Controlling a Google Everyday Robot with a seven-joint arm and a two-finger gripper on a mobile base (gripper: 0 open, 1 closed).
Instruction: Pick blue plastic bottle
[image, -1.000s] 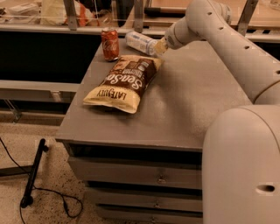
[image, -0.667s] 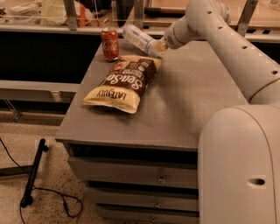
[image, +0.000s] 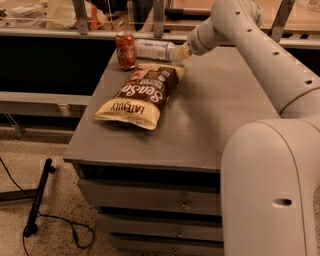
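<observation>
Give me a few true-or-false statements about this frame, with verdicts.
1. The red soda can stands upright near the table's far left corner. True.
2. The blue plastic bottle stands upright. False: it is horizontal, just right of the can.
3. The gripper is at the bottle's right end. True.
4. The chip bag lies on the floor. False: it lies on the table, in front of the can.

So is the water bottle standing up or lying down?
Lying sideways. The blue plastic bottle stretches level beside the upright red can, with the gripper at its end farthest from the can.
</observation>
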